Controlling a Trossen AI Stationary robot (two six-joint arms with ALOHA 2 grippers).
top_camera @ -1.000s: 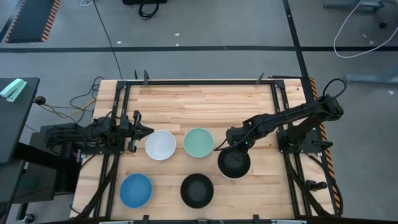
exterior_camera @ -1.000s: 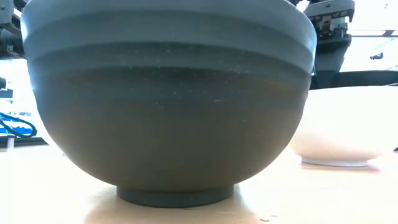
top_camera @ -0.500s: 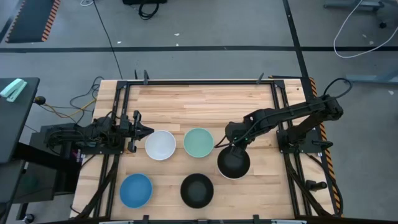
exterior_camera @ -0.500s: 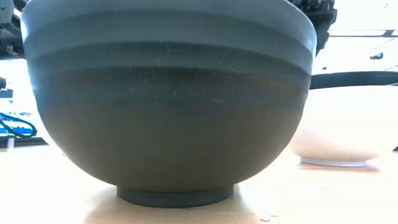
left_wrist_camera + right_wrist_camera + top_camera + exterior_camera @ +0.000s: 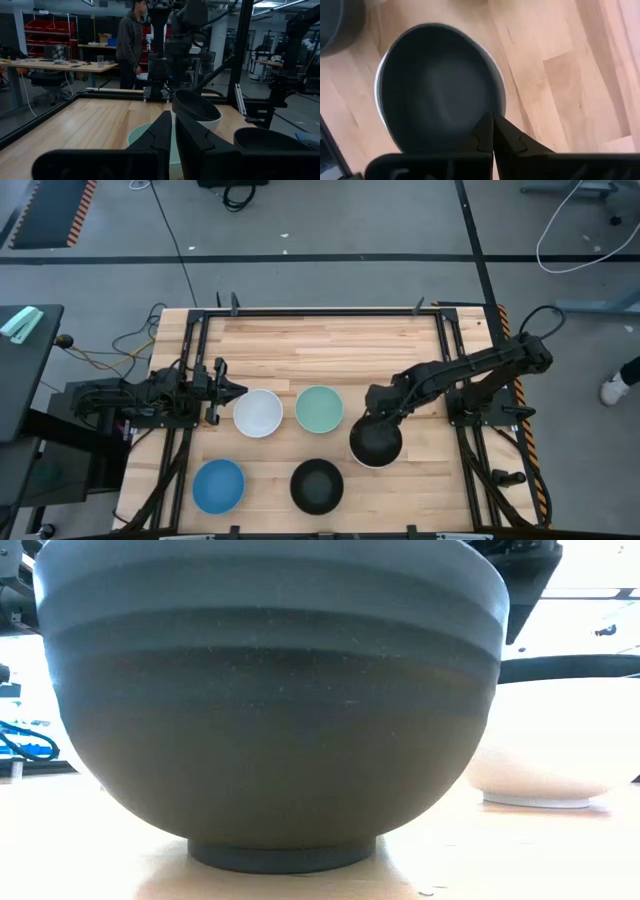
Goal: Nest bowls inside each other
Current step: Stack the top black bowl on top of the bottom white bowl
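Bowls: we count one black bowl (image 5: 376,442) tilted inside a white bowl (image 5: 560,755), directly beneath our right gripper (image 5: 381,414). Its jaws, slightly open a second ago, are now clenched on nothing just above the rim, and that nesting looks unfinished. Left gripper (image 5: 222,389): parked, jaws nearly shut, empty, beside another white bowl (image 5: 258,412).

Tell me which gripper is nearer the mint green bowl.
Right. The right gripper hangs just beside the mint green bowl, over the nested black bowl; the left gripper waits farther off, beyond the white bowl.
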